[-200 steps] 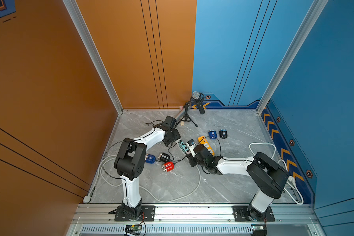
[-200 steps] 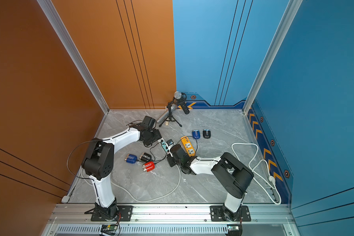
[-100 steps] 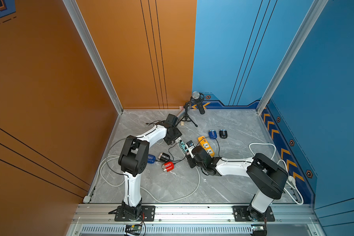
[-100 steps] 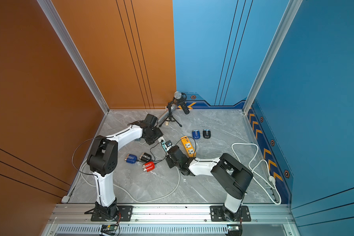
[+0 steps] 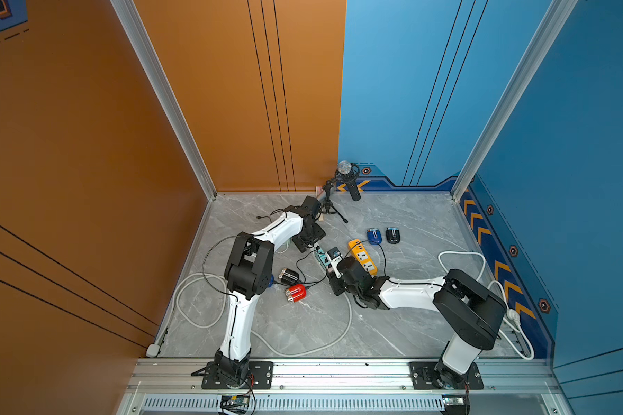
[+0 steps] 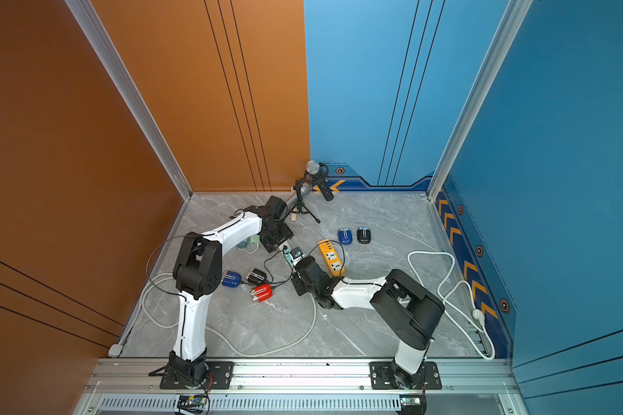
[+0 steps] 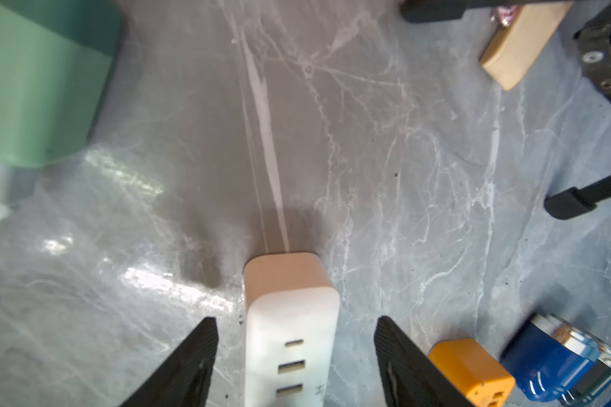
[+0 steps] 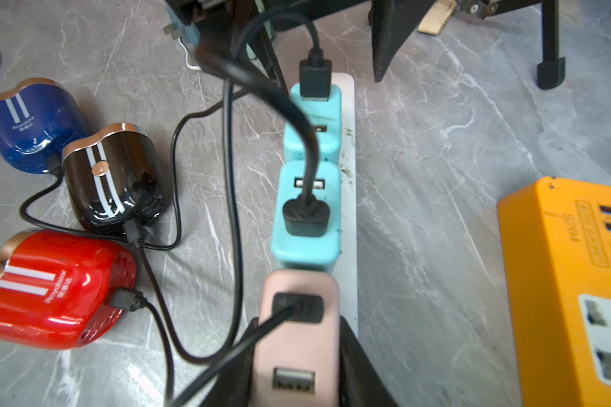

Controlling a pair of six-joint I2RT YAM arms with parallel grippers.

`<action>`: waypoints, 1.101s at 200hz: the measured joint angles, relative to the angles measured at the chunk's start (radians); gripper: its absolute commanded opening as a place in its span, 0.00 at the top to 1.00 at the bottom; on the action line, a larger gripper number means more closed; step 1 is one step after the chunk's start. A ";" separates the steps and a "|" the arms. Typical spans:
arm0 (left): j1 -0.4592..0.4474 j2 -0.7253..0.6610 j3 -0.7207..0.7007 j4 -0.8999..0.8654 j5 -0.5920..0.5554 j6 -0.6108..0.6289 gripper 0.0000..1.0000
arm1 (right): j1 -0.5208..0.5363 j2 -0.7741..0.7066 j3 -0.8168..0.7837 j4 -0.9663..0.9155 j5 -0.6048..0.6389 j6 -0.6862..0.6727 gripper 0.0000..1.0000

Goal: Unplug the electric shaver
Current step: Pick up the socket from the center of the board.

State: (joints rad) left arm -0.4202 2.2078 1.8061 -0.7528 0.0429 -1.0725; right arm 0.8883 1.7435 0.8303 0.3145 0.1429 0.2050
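A red shaver [image 8: 53,289], a black shaver [image 8: 113,176] and a blue shaver [image 8: 32,123] lie beside the white power strip [image 8: 348,141], each with a black cable. I cannot trace which cable goes to which plug. My right gripper [image 8: 298,352] is shut on the pink USB adapter [image 8: 297,338], which is plugged into the strip; in a top view the right gripper [image 5: 333,258] is low over it. My left gripper [image 7: 295,338] is open astride the strip's far end [image 7: 290,317], fingers [image 7: 198,352] clear of it.
Two teal adapters [image 8: 309,211] with black plugs fill the strip beyond the pink one. An orange power strip [image 5: 362,256] lies close on the right, with two more shavers [image 5: 374,236] behind it. A microphone tripod [image 5: 330,204] and a green box [image 7: 32,88] stand near the left gripper.
The left arm has swung in, bringing its open gripper over the far end of the white strip. The right gripper has stayed on the pink adapter.
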 measured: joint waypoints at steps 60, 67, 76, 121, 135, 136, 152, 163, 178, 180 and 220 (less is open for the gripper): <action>0.000 0.079 0.093 -0.105 -0.001 0.001 0.33 | 0.000 0.010 0.000 0.026 -0.007 -0.007 0.65; 0.000 0.082 0.093 -0.111 -0.001 0.000 0.35 | 0.000 0.011 0.000 0.029 -0.008 -0.007 0.65; 0.000 0.085 0.093 -0.116 -0.001 -0.003 0.37 | 0.000 0.012 0.000 0.031 -0.008 -0.007 0.65; 0.000 0.111 0.123 -0.143 0.005 -0.006 0.53 | 0.000 0.014 0.000 0.038 -0.007 -0.007 0.64; 0.000 0.111 0.129 -0.153 0.005 0.002 0.57 | -0.002 0.014 0.000 0.042 -0.007 -0.007 0.61; 0.000 0.111 0.129 -0.154 0.005 0.002 0.57 | -0.002 0.014 0.000 0.043 -0.007 -0.006 0.61; 0.000 0.112 0.132 -0.156 0.006 0.002 0.60 | -0.003 0.014 0.000 0.045 -0.008 -0.008 0.51; 0.000 0.112 0.132 -0.156 0.012 0.002 0.61 | -0.003 0.014 -0.001 0.045 -0.008 -0.005 0.43; 0.000 0.112 0.134 -0.156 0.017 0.002 0.63 | -0.003 0.006 -0.007 0.045 -0.011 -0.014 0.35; 0.000 0.112 0.134 -0.156 0.018 0.002 0.63 | -0.003 0.004 -0.008 0.045 -0.013 -0.015 0.34; 0.000 0.112 0.134 -0.154 0.034 0.002 0.63 | -0.021 -0.125 -0.096 0.045 -0.034 -0.019 0.28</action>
State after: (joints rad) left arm -0.4202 2.3199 1.9396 -0.9070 0.0769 -1.0706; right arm 0.8669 1.6188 0.7345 0.3599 0.1085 0.1864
